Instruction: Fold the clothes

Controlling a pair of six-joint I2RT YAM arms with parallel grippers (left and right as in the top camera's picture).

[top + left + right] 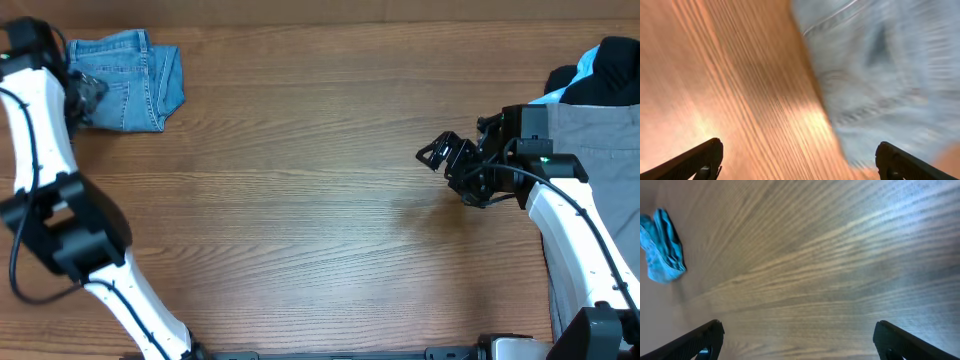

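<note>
— Left claw [799, 162]: fingers [702, 159] spread wide, nothing between them. It hangs at the far left corner of the table [300, 250], over the left edge of the jeans [128, 72]. Its wrist view is smeared, so we cannot say whether it touches the cloth.
— Agreed. Right claw [797, 340] is also spread and empty, above bare wood in the table's right half. Grey trousers [600, 135], a black garment [615, 75] and a pale blue garment [560, 96] are heaped at the table's far right corner.
— Jeans themselves?
— Light-blue denim, lying as a compact, layered bundle in that far left corner. Nearly square. We judge its longer side runs along the table's far edge, left to right. Which end is the waistband, we cannot make out.
— Handling?
— Our guess: heavy for cloth, fairly stiff, keeps a crease, rough enough not to slip, nothing to break. Stacked layers may slide or spring apart if only the top one is pinched.
— So where do we grip?
— At a thick edge or seam, jaws closing over every layer at once.
</note>
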